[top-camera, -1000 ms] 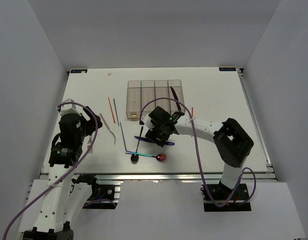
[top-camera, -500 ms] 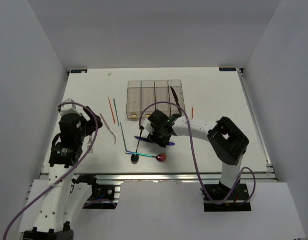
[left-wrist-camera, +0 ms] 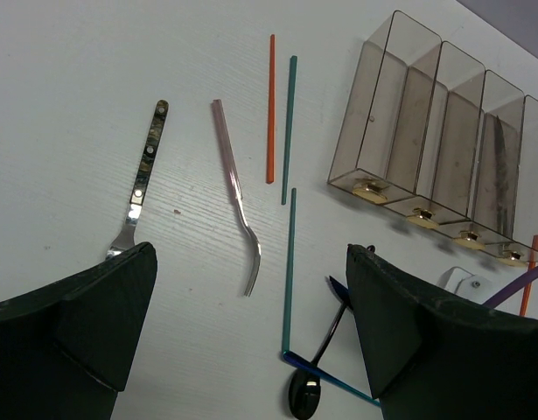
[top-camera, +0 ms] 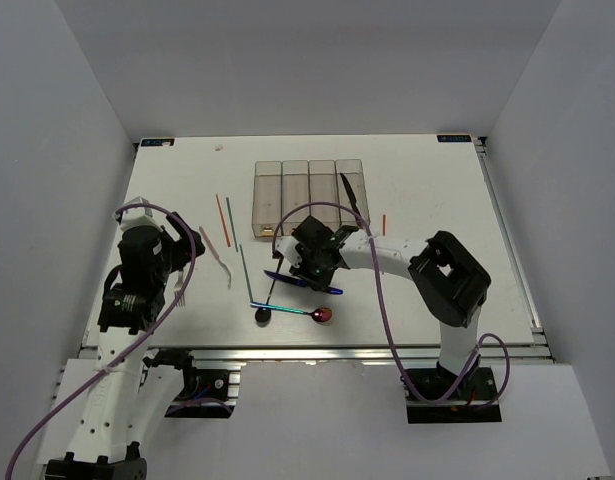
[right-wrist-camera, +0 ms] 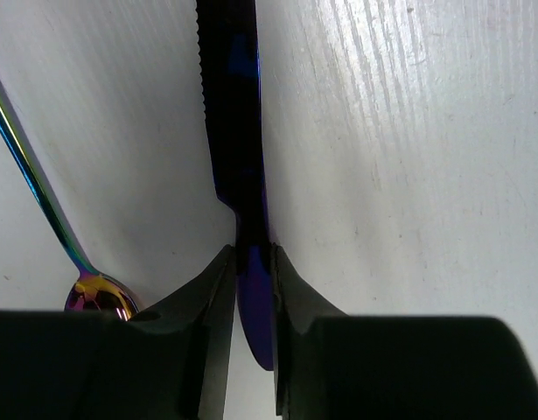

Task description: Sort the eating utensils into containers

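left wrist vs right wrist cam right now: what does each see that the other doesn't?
Left wrist only: four joined clear-plastic bins with a black knife standing in one, two metal forks, thin red chopsticks and green chopsticks lying loose, and a black spoon.
Right wrist only: the right gripper shut on the blue serrated metal knife, plus the bowl of the iridescent metal spoon.
Both: the white table and that spoon's rainbow handle.
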`<move>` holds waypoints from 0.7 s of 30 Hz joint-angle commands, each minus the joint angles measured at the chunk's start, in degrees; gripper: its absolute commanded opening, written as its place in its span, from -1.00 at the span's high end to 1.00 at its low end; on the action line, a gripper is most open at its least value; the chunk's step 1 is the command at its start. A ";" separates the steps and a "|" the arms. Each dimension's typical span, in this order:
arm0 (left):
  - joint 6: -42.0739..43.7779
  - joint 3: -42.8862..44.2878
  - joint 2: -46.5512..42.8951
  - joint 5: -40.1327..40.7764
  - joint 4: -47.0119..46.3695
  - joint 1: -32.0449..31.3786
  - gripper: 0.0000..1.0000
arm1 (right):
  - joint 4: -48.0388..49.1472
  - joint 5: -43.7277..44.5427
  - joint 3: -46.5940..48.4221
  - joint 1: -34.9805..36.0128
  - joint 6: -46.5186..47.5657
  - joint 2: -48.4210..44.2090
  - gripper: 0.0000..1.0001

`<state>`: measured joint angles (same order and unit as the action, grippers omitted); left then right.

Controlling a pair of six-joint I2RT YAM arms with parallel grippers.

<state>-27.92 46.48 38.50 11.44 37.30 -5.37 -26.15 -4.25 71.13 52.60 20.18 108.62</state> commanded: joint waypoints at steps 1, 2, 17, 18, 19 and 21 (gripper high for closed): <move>0.06 -0.16 -0.53 -0.11 -0.30 0.27 -0.96 | -3.03 -4.28 -0.12 -0.74 0.30 3.18 0.99; 0.06 -0.16 -0.71 -0.10 -0.30 0.27 -0.96 | -2.51 -4.27 -0.38 -0.83 0.21 3.00 1.00; -0.03 -0.16 -0.88 0.07 -0.30 0.36 -0.96 | 5.32 -5.93 -2.67 -2.85 -1.46 -13.69 1.00; -0.03 -0.16 -0.88 0.07 -0.30 0.27 -0.96 | 5.41 -6.47 -2.58 -3.37 -1.73 -14.39 1.00; -0.03 -0.07 -0.88 -0.02 -0.30 0.36 -0.96 | 5.50 -6.65 -2.40 -3.73 -1.99 -15.27 1.00; -0.03 -0.16 -0.88 0.07 -0.30 0.27 -0.96 | 5.85 -6.56 -1.44 -6.01 -3.74 -15.89 1.00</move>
<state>-27.92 46.46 38.13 11.46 37.30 -5.37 -23.00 -9.41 68.36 49.21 18.63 94.89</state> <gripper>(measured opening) 0.981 0.232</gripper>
